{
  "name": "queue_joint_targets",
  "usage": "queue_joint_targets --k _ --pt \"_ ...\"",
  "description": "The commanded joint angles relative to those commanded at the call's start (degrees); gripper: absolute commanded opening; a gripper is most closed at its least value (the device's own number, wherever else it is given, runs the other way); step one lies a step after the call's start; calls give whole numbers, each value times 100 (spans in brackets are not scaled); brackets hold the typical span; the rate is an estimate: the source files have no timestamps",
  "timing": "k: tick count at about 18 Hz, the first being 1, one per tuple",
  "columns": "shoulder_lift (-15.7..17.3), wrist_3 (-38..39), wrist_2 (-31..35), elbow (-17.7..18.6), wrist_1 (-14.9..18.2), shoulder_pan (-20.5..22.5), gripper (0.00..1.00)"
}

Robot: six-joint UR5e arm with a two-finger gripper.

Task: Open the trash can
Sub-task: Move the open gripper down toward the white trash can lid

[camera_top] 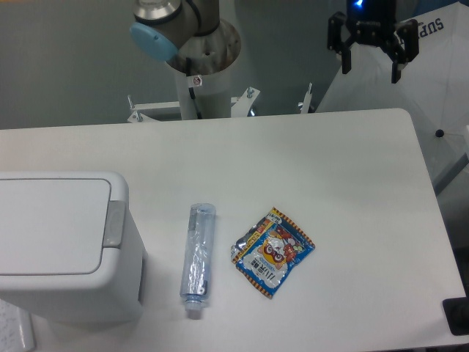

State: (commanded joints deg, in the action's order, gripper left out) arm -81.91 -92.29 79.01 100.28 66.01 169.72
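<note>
Hanging high at the far right, the end effector (372,64) has its fingers spread and holds nothing, well apart from the trash can (66,249) at the worktop's (352,161) near left, lid shut. It should cross over and press squarely down on the grey push-bar (114,224).

Large boxy white plastic trash can (62,246) cut off by left edge. Robot arm (179,26) and black claw (372,64) cropped at top. Colourful snack packet (272,251) print too small to read.
</note>
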Motion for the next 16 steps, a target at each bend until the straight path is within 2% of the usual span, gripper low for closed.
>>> queue_joint_targets --k 4,6,10,13,16 --pt "0 35 -53 -18 9 -115 100" --pt "-9 341 -254 -26 0 -263 100" --pt "-140 1649 -790 -210 -9 -492 100" --pt "-377 2975 -818 -526 -35 -930 100" --pt "-588 4224 -817 -712 -351 -1405 100"
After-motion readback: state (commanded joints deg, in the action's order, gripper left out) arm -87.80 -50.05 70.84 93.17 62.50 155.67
